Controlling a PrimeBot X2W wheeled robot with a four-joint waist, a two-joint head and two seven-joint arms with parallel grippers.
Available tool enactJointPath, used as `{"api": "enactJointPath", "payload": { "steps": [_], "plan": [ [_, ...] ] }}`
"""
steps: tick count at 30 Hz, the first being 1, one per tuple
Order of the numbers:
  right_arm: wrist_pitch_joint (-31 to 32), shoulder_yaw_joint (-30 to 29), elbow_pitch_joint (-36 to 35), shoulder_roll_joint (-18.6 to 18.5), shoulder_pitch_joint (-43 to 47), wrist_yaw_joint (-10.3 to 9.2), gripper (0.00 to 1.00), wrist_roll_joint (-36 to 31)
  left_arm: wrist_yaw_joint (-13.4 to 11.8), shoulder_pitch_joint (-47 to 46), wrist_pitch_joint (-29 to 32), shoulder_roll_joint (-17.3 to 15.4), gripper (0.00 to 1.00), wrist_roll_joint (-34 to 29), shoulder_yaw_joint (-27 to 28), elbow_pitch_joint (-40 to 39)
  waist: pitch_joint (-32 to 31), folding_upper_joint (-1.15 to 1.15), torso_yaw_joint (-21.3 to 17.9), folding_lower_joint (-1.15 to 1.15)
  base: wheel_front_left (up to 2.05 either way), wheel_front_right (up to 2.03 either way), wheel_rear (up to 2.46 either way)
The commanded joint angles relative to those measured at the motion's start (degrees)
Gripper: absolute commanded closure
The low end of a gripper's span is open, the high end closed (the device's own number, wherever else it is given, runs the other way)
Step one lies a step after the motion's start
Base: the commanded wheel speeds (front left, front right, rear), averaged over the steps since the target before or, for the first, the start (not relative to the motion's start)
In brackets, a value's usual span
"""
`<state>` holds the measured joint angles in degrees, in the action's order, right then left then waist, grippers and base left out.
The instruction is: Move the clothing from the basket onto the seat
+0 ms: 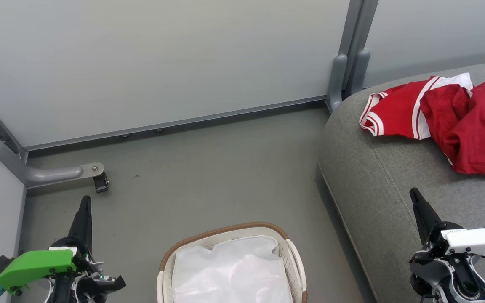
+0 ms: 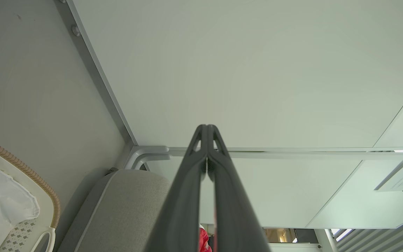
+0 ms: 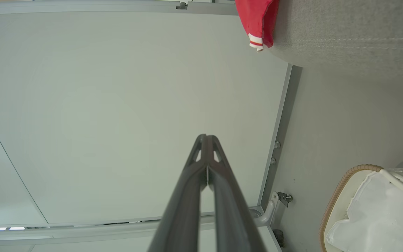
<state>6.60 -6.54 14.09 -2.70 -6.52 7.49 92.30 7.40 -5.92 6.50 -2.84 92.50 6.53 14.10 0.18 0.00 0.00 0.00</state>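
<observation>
One grey seat (image 1: 373, 189), grey floor (image 1: 209, 176), pale walls (image 1: 162, 63)

Pale grey partition panels (image 1: 162, 63) stand in grey metal frames, meeting at a post (image 1: 350, 54) — a curved metal foot (image 1: 53, 172) with a small black caster (image 1: 100, 183) rests on the smooth, evenly lit grey floor (image 1: 209, 176).

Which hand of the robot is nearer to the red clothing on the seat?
Right. The right hand is by the seat, below the clothing in the head view. The left hand is beyond the basket, on its left.
</observation>
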Motion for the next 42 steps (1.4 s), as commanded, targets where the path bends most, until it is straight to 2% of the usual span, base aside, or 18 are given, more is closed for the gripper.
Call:
{"api": "enactJointPath", "payload": {
  "steps": [1,42],
  "plan": [
    [0.1,-0.1,-0.2,-0.3,0.6,0.00,1.00,0.2,0.3,-0.6,0.3,-0.1,1.00,-0.2,0.2,-0.1,0.0,0.00,0.0,0.00,0.00,0.00,0.00],
    [0.1,-0.1,-0.2,-0.3,0.6,0.00,1.00,0.2,0.3,-0.6,0.3,-0.1,1.00,-0.2,0.2,-0.1,0.0,0.00,0.0,0.00,0.00,0.00,0.00]
  ]
}}
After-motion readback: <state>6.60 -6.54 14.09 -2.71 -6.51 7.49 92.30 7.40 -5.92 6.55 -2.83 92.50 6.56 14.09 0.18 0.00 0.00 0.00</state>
